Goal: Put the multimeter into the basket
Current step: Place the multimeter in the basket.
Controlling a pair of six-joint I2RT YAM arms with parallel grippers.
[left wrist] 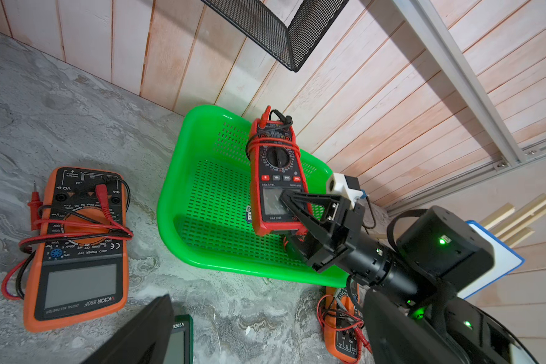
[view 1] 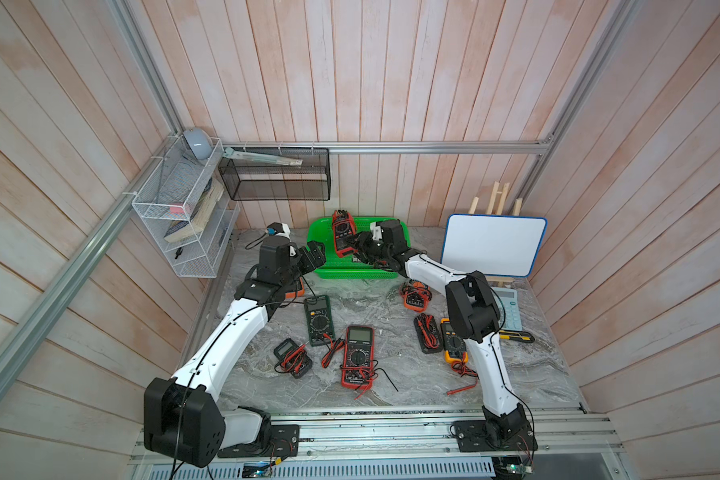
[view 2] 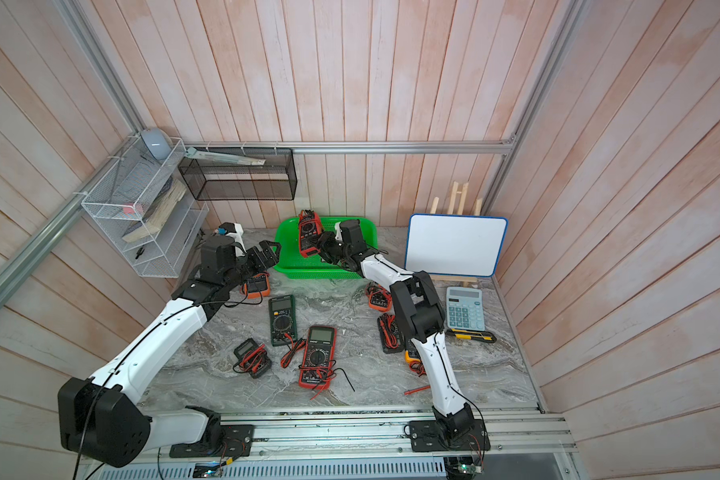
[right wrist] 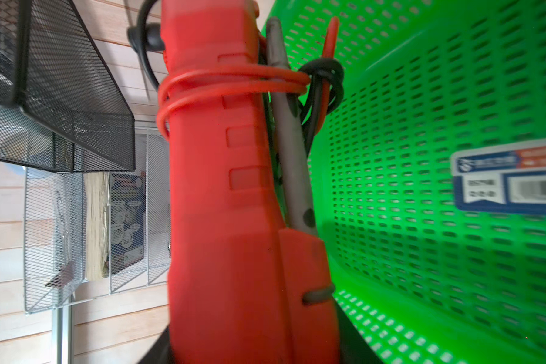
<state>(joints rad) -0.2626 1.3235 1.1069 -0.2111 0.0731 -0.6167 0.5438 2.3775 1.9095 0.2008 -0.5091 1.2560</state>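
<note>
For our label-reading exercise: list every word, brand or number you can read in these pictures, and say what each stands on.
"VICTOR 890F": orange multimeter, below its screen.
"10A": same meter, beside a socket.
"9205A": green multimeter, at its corner.
"TRUE RMS": red multimeter, by its screen.
Sticker on the basket: blurred, unreadable.
All other print: too small to read.
</note>
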